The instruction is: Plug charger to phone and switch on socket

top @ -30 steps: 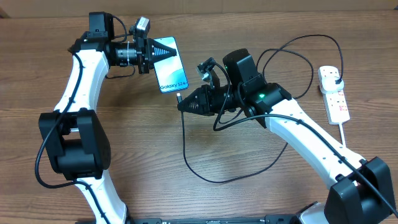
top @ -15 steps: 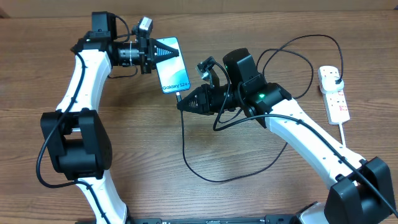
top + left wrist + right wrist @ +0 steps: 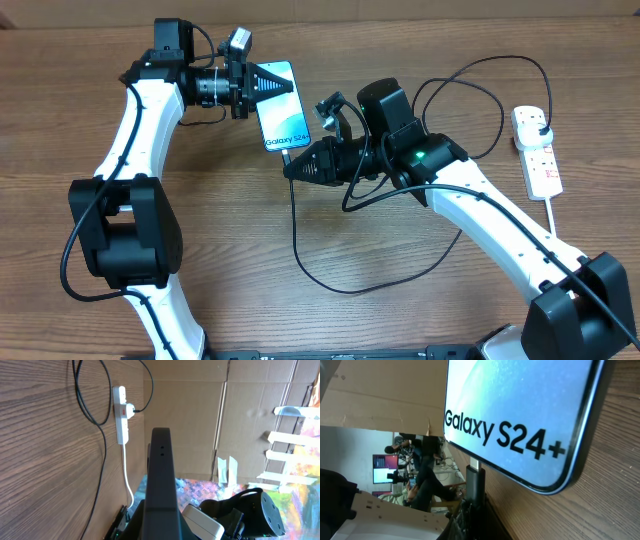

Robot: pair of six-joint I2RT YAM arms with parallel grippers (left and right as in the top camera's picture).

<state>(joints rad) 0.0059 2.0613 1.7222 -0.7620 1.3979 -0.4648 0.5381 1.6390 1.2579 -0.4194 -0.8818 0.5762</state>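
My left gripper (image 3: pixel 258 82) is clamped on the phone (image 3: pixel 285 115), holding it by its top end, off the table (image 3: pixel 230 240), screen up and lit light blue. In the left wrist view the phone (image 3: pixel 160 480) shows edge-on as a black slab straight ahead; I can't make out my own fingers there

My right gripper (image 3: pixel 290 166) is closed on the charger (image 3: pixel 295 230) at its connector end, nose pointed at the phone's bottom edge. Right wrist view: the phone (image 3: pixel 520 405) fills the top, "Galaxy S24+" readable, and the connector tip (image 3: pixel 475 482) stands right under the lower edge with its metal end touching that edge. I can't tell whether it is fully seated or only touching

From the right gripper the black cable drops toward me, loops wide across the table under the right arm, then curls up and over to the far right

The socket (image 3: pixel 540 165) lies flat on the table at the right edge, well apart from both grippers, with the charger's plug (image 3: pixel 541 130) in its far end. The left wrist view also catches the socket (image 3: pixel 120 415) with a red mark on it; I can't tell the switch position from here
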